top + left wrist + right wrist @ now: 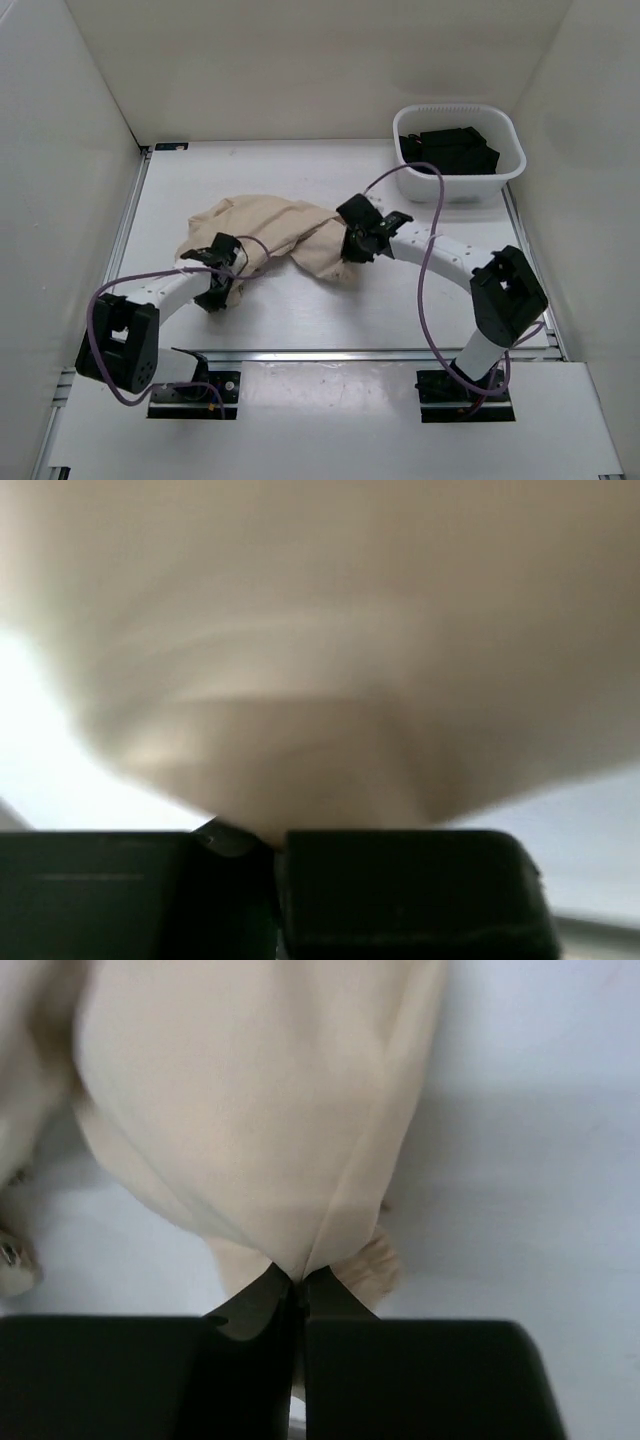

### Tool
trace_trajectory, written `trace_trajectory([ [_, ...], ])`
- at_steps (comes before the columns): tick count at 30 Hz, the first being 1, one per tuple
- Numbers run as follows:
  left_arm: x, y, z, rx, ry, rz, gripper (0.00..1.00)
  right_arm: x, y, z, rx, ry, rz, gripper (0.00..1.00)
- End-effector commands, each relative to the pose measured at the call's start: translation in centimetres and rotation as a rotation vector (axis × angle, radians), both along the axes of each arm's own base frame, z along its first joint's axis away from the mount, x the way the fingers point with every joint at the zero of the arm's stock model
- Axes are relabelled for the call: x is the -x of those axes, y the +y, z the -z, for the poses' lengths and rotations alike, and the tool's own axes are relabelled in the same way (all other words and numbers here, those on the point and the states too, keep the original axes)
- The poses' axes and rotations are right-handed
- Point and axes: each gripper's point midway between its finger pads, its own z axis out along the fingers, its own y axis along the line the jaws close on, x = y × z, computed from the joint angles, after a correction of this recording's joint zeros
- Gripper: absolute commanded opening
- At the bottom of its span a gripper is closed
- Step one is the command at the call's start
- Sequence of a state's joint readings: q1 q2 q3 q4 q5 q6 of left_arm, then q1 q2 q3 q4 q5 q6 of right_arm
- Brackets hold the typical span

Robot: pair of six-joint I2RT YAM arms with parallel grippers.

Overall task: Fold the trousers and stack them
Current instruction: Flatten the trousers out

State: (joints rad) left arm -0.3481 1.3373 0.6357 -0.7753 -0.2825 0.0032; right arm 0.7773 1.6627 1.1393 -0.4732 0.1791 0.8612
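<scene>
The beige trousers (268,231) lie bunched in a crumpled heap on the white table, between my two arms. My left gripper (222,270) is shut on the trousers' near left edge; in the left wrist view the cloth (320,680) fans out blurred from the closed jaws. My right gripper (352,250) is shut on the trousers' right end; in the right wrist view a pinched fold of cloth (260,1120) rises from the closed fingertips (262,1295), a gathered bit beside them.
A white basket (510,172) holding black garments (450,148) stands at the back right. White walls enclose the table on the left, back and right. A metal rail (380,353) runs along the near edge.
</scene>
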Motion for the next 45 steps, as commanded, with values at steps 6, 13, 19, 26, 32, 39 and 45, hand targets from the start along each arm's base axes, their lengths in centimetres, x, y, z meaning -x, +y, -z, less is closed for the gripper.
trace_trajectory([
  [6,-15.1,12.5,-19.8,-0.079,-0.737,-0.515,0.15,-5.7,-15.2,-14.9,0.413,-0.313,0.190,0.00],
  [13,-14.8,17.4,-32.7,-0.084,-1.056,-0.642,0.15,-2.8,-22.5,-26.4,0.496,-0.528,0.372,0.00],
  [19,-11.9,18.5,-33.3,-0.138,-1.082,-0.699,0.15,0.6,-24.5,-28.2,0.439,-0.565,0.421,0.00],
  [26,-9.8,18.3,-45.2,-0.125,-1.376,-0.707,0.15,5.0,-23.8,-34.6,0.143,-0.789,0.325,0.00],
  [32,-16.2,17.4,-42.7,-0.058,-1.276,-0.628,0.15,2.3,-23.0,-33.1,0.280,-0.721,0.246,0.00],
  [39,-30.8,13.0,-30.7,-0.114,-0.955,-0.535,0.19,-9.3,-20.2,-23.1,0.343,-0.237,0.174,0.51],
  [45,-33.3,10.4,-19.3,-0.171,-0.557,-0.444,1.00,-10.8,-20.0,-21.3,0.353,-0.138,0.228,0.99],
])
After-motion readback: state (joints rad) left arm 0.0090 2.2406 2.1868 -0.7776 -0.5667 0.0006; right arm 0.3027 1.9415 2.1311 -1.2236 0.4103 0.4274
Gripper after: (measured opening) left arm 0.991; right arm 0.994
